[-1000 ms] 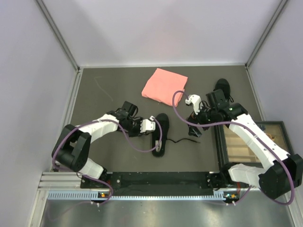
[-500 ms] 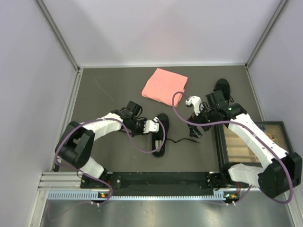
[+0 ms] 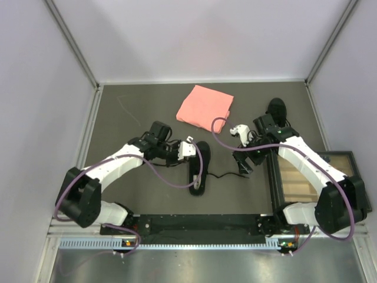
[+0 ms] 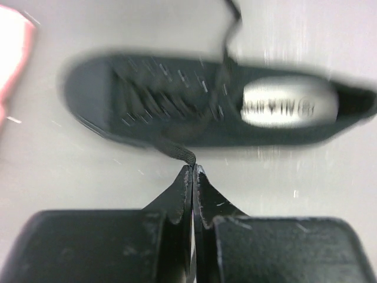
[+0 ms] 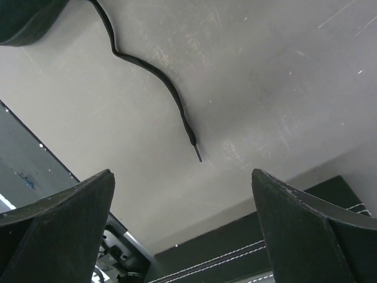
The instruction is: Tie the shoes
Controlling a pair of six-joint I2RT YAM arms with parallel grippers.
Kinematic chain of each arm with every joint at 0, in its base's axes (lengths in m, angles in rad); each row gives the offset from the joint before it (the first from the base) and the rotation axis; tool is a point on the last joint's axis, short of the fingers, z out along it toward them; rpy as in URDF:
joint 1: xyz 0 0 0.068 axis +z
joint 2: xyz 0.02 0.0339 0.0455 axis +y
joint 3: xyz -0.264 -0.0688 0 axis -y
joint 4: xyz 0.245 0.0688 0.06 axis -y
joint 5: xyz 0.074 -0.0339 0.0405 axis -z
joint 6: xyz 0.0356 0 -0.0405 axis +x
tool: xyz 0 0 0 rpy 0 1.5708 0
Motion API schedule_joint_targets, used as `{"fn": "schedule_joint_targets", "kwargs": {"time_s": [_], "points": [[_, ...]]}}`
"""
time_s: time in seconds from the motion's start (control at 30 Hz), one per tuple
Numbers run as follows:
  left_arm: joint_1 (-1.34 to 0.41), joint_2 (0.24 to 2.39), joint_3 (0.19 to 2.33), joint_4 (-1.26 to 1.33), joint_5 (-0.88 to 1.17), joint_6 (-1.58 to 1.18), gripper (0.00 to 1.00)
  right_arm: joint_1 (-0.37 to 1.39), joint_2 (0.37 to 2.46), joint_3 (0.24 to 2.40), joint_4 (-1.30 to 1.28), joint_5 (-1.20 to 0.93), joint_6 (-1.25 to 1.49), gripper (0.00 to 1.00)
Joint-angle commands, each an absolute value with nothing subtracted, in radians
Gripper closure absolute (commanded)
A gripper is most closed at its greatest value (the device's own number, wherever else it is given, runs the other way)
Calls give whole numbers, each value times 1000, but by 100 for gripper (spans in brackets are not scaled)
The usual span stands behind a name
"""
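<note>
Left gripper: fingers pressed together, tips just beside the flank of the first shoe, level with its lacing. One lace end runs from the eyelets down to the tips; cannot tell whether it is pinched. Shoe sits sole-down on the table, pale insole up, directly ahead of the gripper. Right gripper: fingers wide apart above the table; the other lace end lies between them, touching neither. Second shoe lies beyond the right arm.

Dark table carries near shoe, far shoe, pink cloth.
</note>
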State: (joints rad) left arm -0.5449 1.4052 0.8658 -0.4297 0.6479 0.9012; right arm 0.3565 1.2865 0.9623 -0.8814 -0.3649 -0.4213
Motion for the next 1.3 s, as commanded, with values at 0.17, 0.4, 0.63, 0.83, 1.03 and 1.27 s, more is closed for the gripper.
{"fn": "schedule_joint_targets", "kwargs": {"time_s": [0.17,0.4,0.63,0.83,1.03,1.27], "points": [[-583,1310,828,-155,805,585,100,348,1423,966,-868,-354,-373,7],[-607,1279,752,58,827,413,100,347,1508,979,-836,-321,-293,24],[-660,1281,719,103,804,399,100,365,1578,977,-810,-278,-270,34],[-660,1275,710,84,799,425,100,405,1612,980,-793,-236,-279,41],[-660,1272,707,71,799,445,100,451,1634,943,-761,-226,-285,44],[-660,1273,704,66,801,456,100,514,1681,900,-721,-173,-310,63]]}}
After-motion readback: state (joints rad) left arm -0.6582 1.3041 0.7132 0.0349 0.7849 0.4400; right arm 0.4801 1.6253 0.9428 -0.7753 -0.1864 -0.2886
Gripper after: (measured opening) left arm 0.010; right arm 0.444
